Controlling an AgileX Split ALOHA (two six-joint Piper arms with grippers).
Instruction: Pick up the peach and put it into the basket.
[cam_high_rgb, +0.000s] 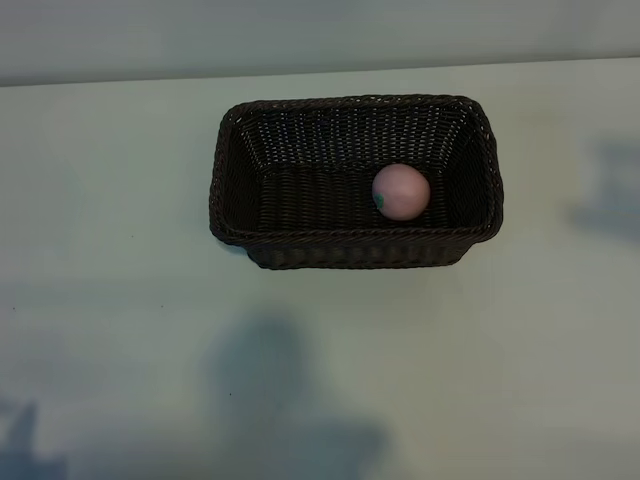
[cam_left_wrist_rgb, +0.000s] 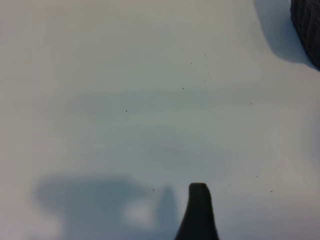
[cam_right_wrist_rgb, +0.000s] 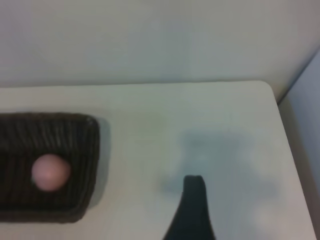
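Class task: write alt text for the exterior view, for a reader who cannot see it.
A pale-pink peach lies inside a dark-brown woven wicker basket, toward its right end. The basket stands on a pale table; neither gripper appears in this view, only faint shadows.

Peach in the basket, seen from the right wrist

The peach (cam_right_wrist_rgb: 50, 171), round and pale pink, lies inside the dark woven basket (cam_right_wrist_rgb: 84, 165), close to the end wall that faces the right gripper. The basket stands on a pale table (cam_right_wrist_rgb: 150, 125), whose rounded corner meets a plain wall behind. One dark finger (cam_right_wrist_rgb: 192, 210) of the right gripper shows in the foreground, well apart from the basket, with nothing on it. A soft grey shadow lies on the table beyond that finger.
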